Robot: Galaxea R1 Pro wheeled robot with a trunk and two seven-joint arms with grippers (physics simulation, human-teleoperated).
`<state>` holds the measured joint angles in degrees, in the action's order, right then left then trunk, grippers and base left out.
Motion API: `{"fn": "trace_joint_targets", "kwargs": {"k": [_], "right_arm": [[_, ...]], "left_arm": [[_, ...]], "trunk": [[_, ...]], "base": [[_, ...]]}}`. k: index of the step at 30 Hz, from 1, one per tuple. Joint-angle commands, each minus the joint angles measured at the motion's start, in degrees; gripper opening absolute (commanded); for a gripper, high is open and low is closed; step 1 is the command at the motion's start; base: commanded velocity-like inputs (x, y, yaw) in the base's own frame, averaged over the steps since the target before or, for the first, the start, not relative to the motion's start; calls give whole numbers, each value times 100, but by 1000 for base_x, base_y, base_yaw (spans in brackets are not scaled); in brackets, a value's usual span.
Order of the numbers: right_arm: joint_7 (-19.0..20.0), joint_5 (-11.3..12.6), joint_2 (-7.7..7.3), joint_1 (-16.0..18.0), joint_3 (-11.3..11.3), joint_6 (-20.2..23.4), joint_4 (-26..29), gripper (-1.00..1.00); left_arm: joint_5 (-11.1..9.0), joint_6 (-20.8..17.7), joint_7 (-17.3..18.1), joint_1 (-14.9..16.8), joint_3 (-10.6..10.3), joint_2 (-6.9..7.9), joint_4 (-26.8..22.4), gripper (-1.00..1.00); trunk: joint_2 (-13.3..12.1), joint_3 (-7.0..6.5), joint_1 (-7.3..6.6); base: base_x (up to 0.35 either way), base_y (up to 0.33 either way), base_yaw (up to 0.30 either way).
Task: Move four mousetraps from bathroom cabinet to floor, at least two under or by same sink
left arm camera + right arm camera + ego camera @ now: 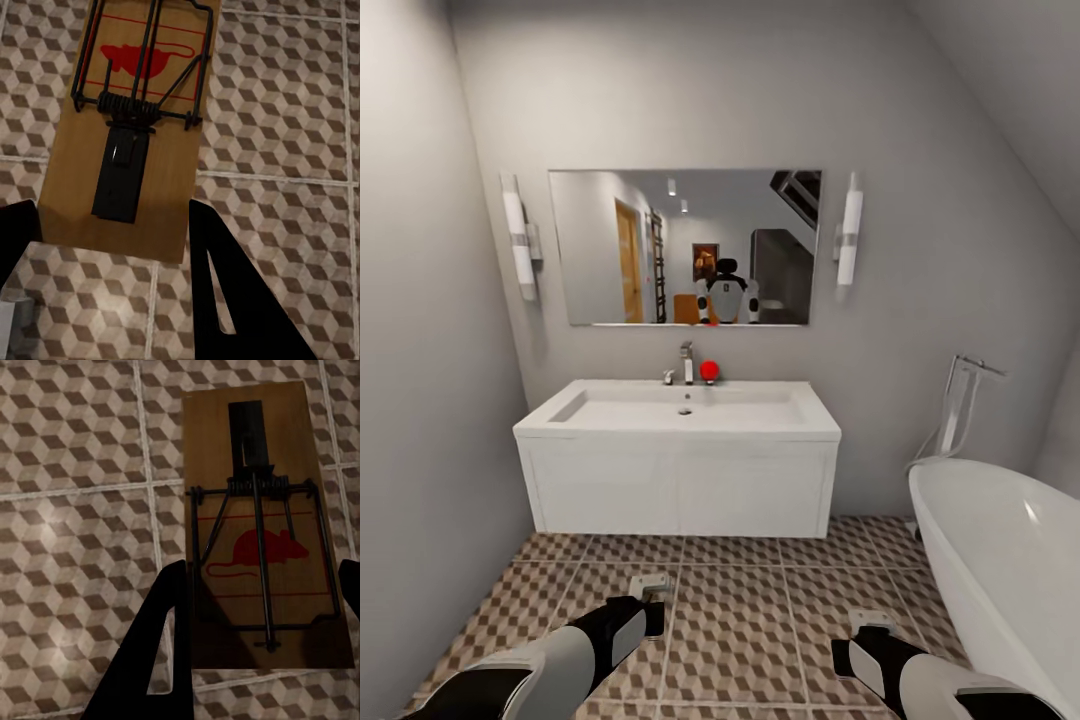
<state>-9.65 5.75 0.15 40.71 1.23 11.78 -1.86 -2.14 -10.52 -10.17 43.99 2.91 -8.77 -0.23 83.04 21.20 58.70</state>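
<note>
Left tool [112,232]: clamped on a mousetrap [131,127], board running lengthwise out from its fingers.
Right tool [262,600]: gripping a second mousetrap [262,532] the same way.
Sink [678,455]: ahead of both tools, nearer the left.
Bathroom floor [730,620]: directly beneath both.
Materials: flat wooden boards, dark wire springs, red mouse print; cube-patterned tiles.

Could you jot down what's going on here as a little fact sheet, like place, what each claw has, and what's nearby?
Place: bathroom, cube-patterned tile floor
Left gripper: a flat wooden mousetrap with a red mouse print sits between its fingers, above the tiles
Right gripper: a second wooden mousetrap, likewise between its fingers
Ahead: white wall-hung sink with chrome tap, mirror above
Right side: white oval bathtub
</note>
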Motion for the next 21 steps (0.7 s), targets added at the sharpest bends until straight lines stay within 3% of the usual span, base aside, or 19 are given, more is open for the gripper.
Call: {"fn": "trace_joint_targets", "kwargs": {"k": [1,7,10,21], "right_arm": [[-20,58,2,8,18,2,-8,-100],[-71,7,-11,8,29,13,-1,-100],[-93,-60,5,8,49,18,20,-100],[-98,-240,79,8,62,18,60,-100]], "left_arm": [[-5,-20,-20,4,25,-2,-3,-100],[-44,-28,-22,4,30,0,6,-100],[-72,30,-26,-348,36,25,14,-100],[-95,51,-27,-572,46,96,8,-100]], "trunk": [[4,7,3],[4,7,3],[4,7,3],[4,7,3]], "base": [[324,0,7],[324,0,1],[324,0,0],[325,0,0]]}}
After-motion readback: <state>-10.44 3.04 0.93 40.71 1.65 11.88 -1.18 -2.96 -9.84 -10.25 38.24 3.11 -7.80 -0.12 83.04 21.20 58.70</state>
